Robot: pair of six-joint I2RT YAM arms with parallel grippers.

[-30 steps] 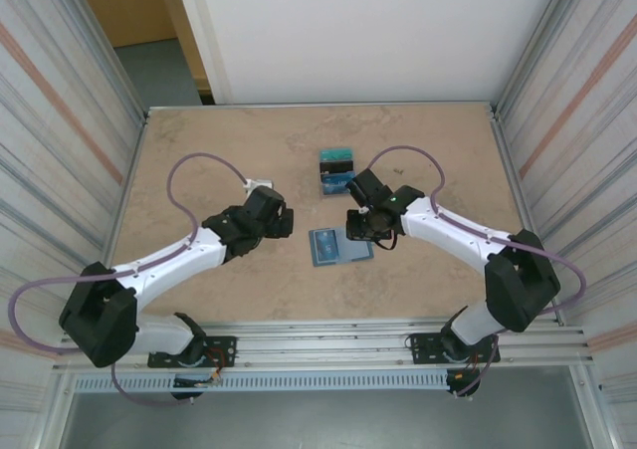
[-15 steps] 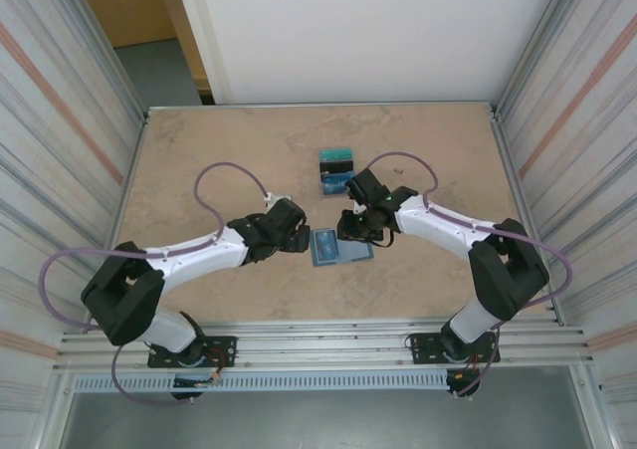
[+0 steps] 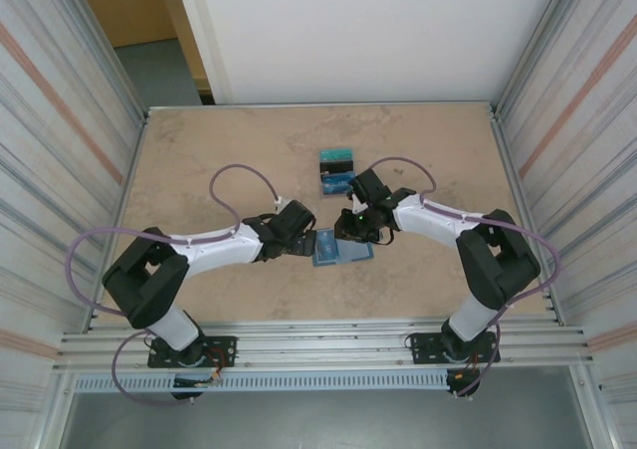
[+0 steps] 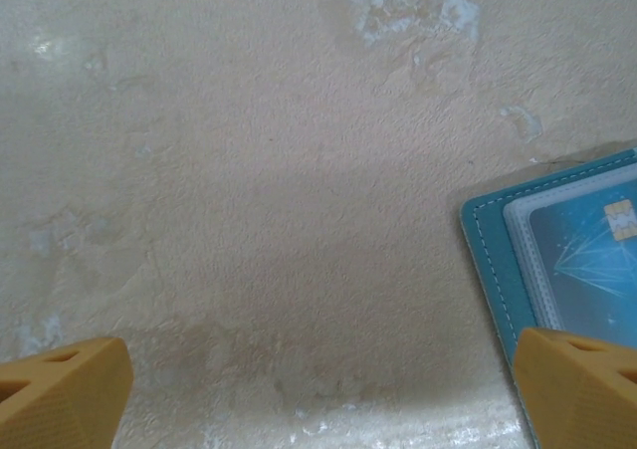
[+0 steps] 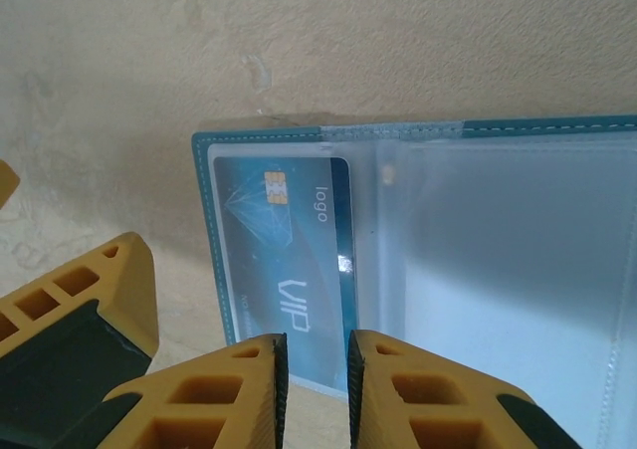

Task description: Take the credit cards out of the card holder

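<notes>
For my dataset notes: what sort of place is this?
Probably a lab robot cell: the left arm and right arm bolted to an aluminium rail at the edge of the table, ribbed metal panels walling both sides.

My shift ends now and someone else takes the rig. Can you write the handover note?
Left tool: open wide, low over the table at the card holder's left edge, holding nothing.
Right tool: nearly closed over the blue card's near edge; grip unclear.
Card holder lies open mid-table; the blue card sits in its left pocket, and the right pocket looks empty.
Done: a teal card and darker ones lie beyond the holder.
To do: pull the blue card out.
</notes>
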